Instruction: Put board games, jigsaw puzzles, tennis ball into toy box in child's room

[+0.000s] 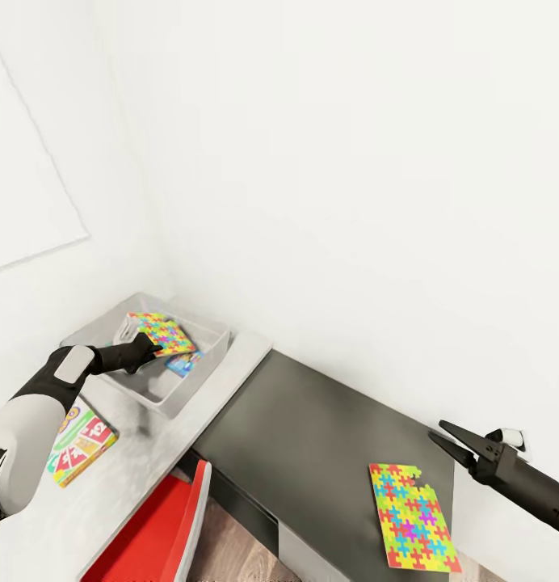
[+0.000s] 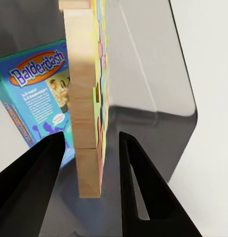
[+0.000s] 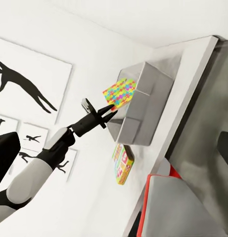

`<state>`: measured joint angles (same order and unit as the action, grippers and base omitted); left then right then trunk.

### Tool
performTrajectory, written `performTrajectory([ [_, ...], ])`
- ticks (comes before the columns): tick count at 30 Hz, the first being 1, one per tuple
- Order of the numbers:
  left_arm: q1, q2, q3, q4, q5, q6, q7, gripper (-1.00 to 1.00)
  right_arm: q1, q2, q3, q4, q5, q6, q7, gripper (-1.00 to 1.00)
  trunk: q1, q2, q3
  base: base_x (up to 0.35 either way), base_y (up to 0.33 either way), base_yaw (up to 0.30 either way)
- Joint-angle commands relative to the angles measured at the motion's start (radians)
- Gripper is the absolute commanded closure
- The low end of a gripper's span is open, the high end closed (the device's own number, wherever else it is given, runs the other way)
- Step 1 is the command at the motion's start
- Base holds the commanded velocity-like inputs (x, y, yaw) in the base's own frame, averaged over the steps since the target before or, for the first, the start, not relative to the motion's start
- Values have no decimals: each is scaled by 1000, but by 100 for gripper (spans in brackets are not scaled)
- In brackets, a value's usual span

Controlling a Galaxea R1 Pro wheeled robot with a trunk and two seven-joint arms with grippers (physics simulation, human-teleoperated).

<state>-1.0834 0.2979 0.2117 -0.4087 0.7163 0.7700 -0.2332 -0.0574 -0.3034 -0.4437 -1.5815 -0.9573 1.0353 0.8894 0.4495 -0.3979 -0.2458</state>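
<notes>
The toy box (image 1: pixel 168 398) stands at the corner end of the pale table (image 1: pixel 150 461). A jigsaw puzzle (image 1: pixel 168 333) leans tilted in the box, and my left gripper (image 1: pixel 154 341) is open around its near edge. In the left wrist view the puzzle's wooden edge (image 2: pixel 84 113) stands between the fingers (image 2: pixel 37 182) with a gap on each side. A blue "Balderdash" board game (image 2: pixel 39 94) stands inside the box. The SKIP-BO board game (image 1: pixel 79 444) lies on the table by my left forearm. A second jigsaw puzzle (image 1: pixel 413 517) lies on the dark surface (image 1: pixel 312 420), near my open right gripper (image 1: pixel 435 430).
A red object (image 1: pixel 162 525) juts out below the table's front edge, over the wood floor. White walls close in behind and left of the box. Black silhouette pictures (image 3: pixel 24 84) hang on the wall behind my left arm.
</notes>
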Motion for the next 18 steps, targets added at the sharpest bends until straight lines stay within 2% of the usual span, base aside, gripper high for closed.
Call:
performTrajectory([
  [1,-1,-1,7,0,-4,1,-4,100,-1,0,-1,0,3,3,5,-100,1,-2,-4,0,0,0],
  [14,-1,0,9,0,-3,-9,-5,100,-1,1,0,0,3,3,5,-100,1,-2,-25,0,0,0],
  [16,-1,0,9,0,-3,-9,-13,100,-1,1,0,0,3,3,5,-100,1,-2,-28,0,0,0],
  [18,-1,0,9,0,-4,-9,-44,100,-1,1,0,0,3,3,5,-100,1,-2,-31,0,0,0],
])
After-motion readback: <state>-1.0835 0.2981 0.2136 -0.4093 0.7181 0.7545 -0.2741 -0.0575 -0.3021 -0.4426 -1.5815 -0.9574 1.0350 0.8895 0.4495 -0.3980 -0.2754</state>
